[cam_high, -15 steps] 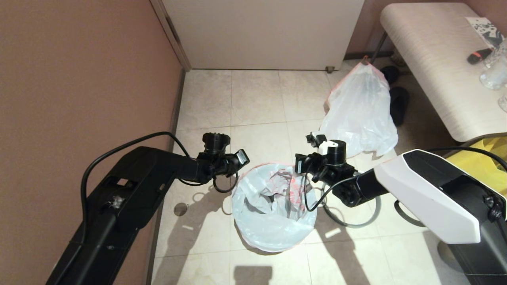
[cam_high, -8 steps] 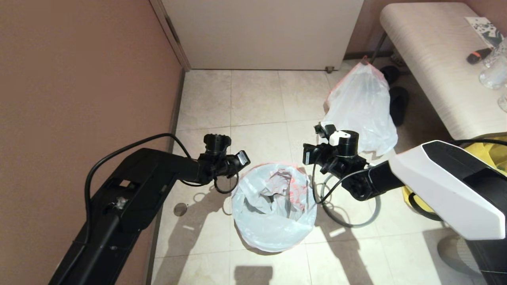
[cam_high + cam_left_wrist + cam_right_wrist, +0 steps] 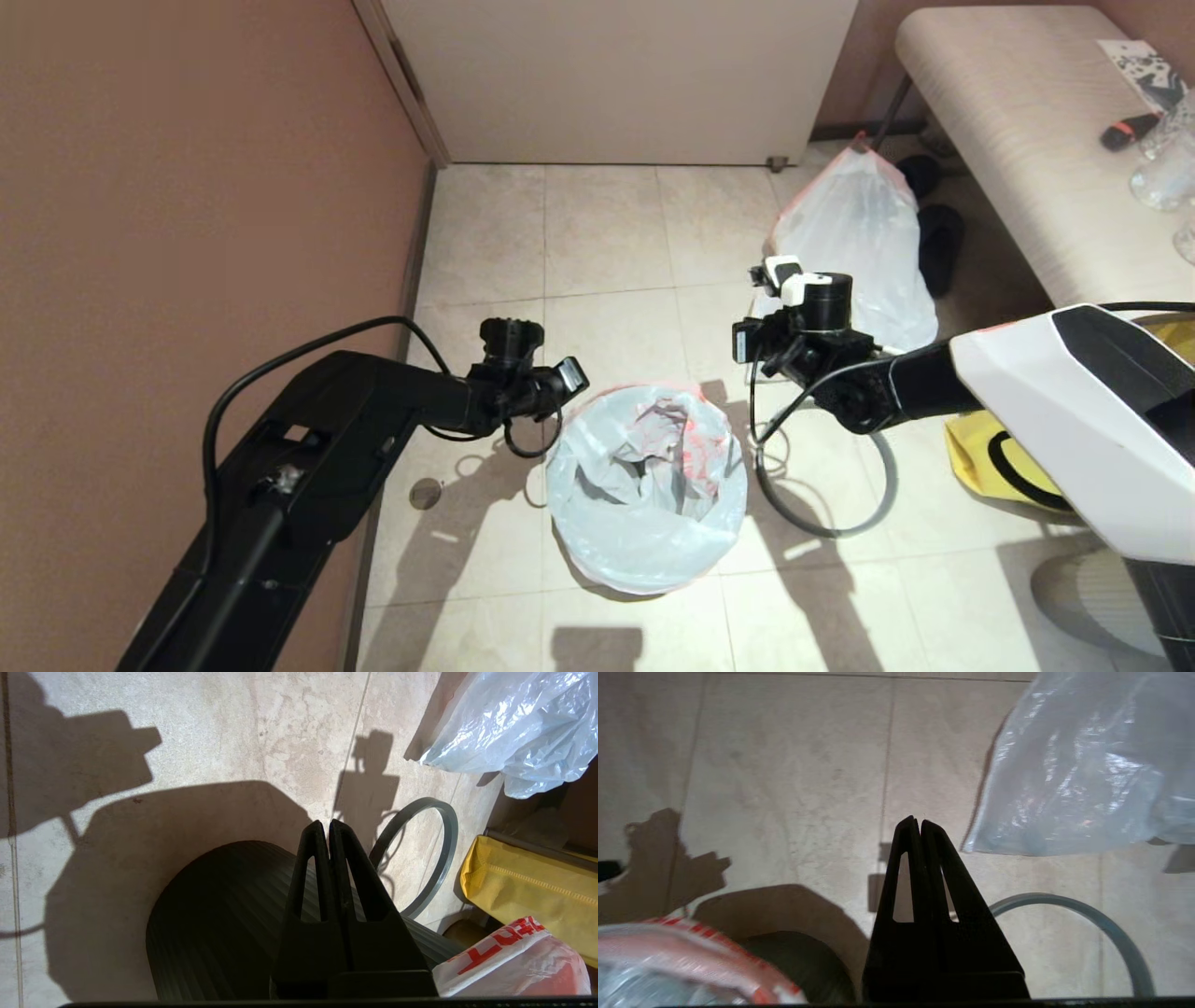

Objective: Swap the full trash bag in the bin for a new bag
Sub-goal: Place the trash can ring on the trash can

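The bin (image 3: 215, 919) is black and ribbed, and the new bag (image 3: 644, 485) lines it, its orange-red hem folded over the rim. The bin's grey ring (image 3: 834, 531) lies on the floor to its right. The full trash bag (image 3: 854, 252) stands further back right, gathered to a red point. My left gripper (image 3: 325, 823) hangs shut and empty by the bin's left side. My right gripper (image 3: 916, 820) is shut and empty above the floor, between the bin, the grey ring (image 3: 1111, 924) and the full trash bag (image 3: 1083, 765).
A brown wall (image 3: 187, 187) runs along the left. A white door (image 3: 616, 75) closes the back. A pale bench (image 3: 1018, 140) stands at the right with black slippers (image 3: 943, 243) under it. A yellow fabric bag (image 3: 971, 457) lies beside the ring.
My right arm has drawn away from the bin's rim, going back and to the right toward the full trash bag. The left arm has hardly moved.
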Robot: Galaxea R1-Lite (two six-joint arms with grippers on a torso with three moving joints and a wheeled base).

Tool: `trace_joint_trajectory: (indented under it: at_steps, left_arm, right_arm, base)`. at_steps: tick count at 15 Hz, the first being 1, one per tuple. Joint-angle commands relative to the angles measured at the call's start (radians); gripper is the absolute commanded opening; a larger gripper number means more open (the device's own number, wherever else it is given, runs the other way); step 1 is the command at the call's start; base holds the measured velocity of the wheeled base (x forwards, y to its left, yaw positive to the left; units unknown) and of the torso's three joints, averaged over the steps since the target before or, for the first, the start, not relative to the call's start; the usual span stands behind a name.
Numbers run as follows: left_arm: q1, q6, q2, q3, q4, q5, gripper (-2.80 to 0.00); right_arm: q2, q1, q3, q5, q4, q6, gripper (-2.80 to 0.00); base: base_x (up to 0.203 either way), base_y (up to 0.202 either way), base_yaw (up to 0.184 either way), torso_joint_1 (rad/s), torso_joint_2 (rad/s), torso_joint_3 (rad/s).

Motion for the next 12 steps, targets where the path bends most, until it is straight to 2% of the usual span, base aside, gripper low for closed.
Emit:
trace_joint_trajectory:
  at_steps: [1, 3, 5, 6, 9, 10, 12]
  left_arm:
    - [0.002, -0.004, 0.001, 0.001, -0.002, -0.001, -2.80]
    - [0.008, -0.006, -0.008, 0.000, -0.005, 0.002, -2.80]
    - [0.006, -0.006, -0.019, 0.000, -0.004, 0.043, -2.80]
    - [0.005, -0.006, -0.034, 0.000, -0.003, 0.055, -2.80]
    - [0.007, -0.004, -0.092, 0.008, 0.018, 0.071, -2.80]
    - [0.007, 0.006, -0.142, 0.014, 0.052, 0.086, -2.80]
    - [-0.017, 0.062, -0.232, 0.025, 0.239, 0.112, -2.80]
  right_arm:
    - [0.077, -0.056, -0.084, -0.086, 0.037, -0.076, -2.80]
    - [0.127, -0.094, -0.186, -0.104, 0.189, -0.093, -2.80]
    - [0.191, -0.135, -0.253, -0.093, 0.343, -0.060, -2.80]
    - [0.210, -0.152, -0.256, -0.067, 0.364, -0.050, -2.80]
    - [0.209, -0.170, -0.259, -0.059, 0.387, -0.048, -2.80]
    - [0.197, -0.172, -0.254, -0.058, 0.388, -0.047, -2.80]
    - [0.167, -0.183, -0.247, -0.048, 0.389, -0.027, -2.80]
  base:
    - [0.000, 0.000, 0.000, 0.000, 0.00, 0.000]
    - [0.000, 0.000, 0.000, 0.000, 0.00, 0.000]
    - [0.000, 0.000, 0.000, 0.000, 0.00, 0.000]
    - [0.000, 0.000, 0.000, 0.000, 0.00, 0.000]
    - [0.000, 0.000, 0.000, 0.000, 0.00, 0.000]
    - [0.000, 0.000, 0.000, 0.000, 0.00, 0.000]
    - [0.000, 0.000, 0.000, 0.000, 0.00, 0.000]
